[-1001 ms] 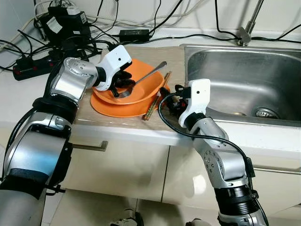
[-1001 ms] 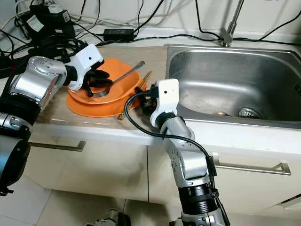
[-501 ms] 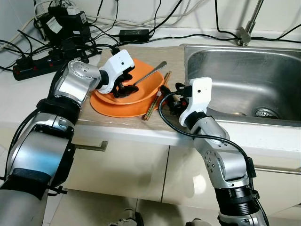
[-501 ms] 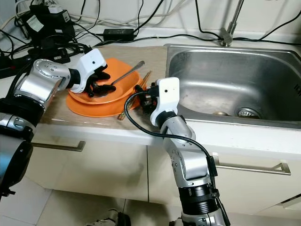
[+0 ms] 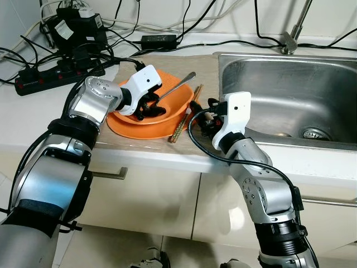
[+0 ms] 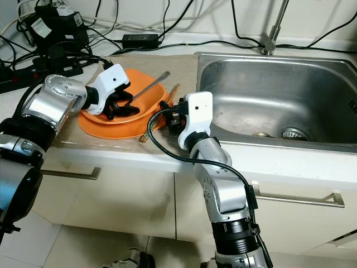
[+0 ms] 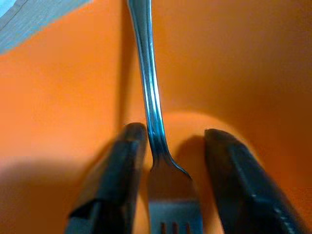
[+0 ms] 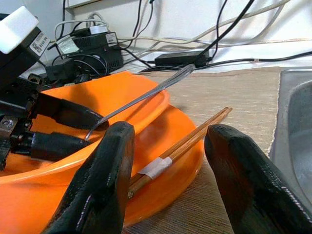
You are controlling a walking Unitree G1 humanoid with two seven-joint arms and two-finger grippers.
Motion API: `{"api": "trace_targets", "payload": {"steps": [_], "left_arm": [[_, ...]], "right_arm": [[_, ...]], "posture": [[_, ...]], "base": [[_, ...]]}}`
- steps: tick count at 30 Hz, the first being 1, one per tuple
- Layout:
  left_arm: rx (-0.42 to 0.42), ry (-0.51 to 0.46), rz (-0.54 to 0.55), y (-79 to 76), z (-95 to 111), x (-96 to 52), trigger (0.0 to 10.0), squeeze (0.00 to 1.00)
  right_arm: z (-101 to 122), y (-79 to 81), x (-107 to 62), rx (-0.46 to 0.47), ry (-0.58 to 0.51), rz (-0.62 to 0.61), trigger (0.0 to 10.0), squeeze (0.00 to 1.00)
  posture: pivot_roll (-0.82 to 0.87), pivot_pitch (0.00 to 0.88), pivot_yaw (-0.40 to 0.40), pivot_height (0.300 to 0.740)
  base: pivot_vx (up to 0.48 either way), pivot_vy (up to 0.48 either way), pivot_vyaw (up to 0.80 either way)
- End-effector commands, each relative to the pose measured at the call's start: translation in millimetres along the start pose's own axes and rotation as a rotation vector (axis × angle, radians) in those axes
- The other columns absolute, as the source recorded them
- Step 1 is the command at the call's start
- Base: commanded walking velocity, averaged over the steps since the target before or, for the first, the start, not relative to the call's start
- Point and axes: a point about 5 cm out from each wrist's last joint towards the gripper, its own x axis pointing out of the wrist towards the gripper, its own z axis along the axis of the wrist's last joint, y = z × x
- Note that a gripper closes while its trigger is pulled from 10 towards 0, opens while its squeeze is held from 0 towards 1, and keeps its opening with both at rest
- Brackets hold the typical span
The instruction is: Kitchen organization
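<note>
An orange bowl [image 5: 170,103] sits on an orange plate [image 5: 136,129] on the worktop left of the sink. A metal fork [image 5: 177,85] lies in the bowl with its handle over the far rim. My left gripper [image 5: 146,107] is down inside the bowl, open; in the left wrist view its fingers [image 7: 117,180] stand on either side of the fork [image 7: 148,97] near the tines. Wooden chopsticks [image 5: 182,124] rest on the plate's right edge. My right gripper [image 5: 202,116] hovers open just right of them, and its wrist view looks past its fingertips [image 8: 112,161] at the chopsticks [image 8: 190,141].
The steel sink [image 5: 290,92] with its tap [image 5: 293,33] lies to the right. Power strips, adapters and tangled cables [image 5: 61,61] crowd the back left of the counter. A drawer handle [image 5: 106,174] sits below the counter edge.
My left gripper has sunk lower into the bowl and moved right along the fork, now straddling it. The right arm has stayed put.
</note>
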Motion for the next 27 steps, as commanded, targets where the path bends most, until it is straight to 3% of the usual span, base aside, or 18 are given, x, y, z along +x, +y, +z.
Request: {"api": "trace_targets", "payload": {"steps": [1,27], "left_arm": [[0.017,0.007,0.009,3.2,2.9,-2.3,0.0,0.0],[0.045,-0.134,0.097,23.3,30.0,-25.2,0.0,0.0]], "right_arm": [[1.7,2.7,0.1,-0.001,-0.002,0.009,10.0,0.0],[0.1,3.5,-0.1,-0.001,0.004,0.012,10.0,0.0]], "posture": [[-0.04,0.007,0.07,0.707],[-0.03,0.015,0.068,0.707]], "base": [[0.0,0.0,0.0],[0.0,0.0,0.0]]}}
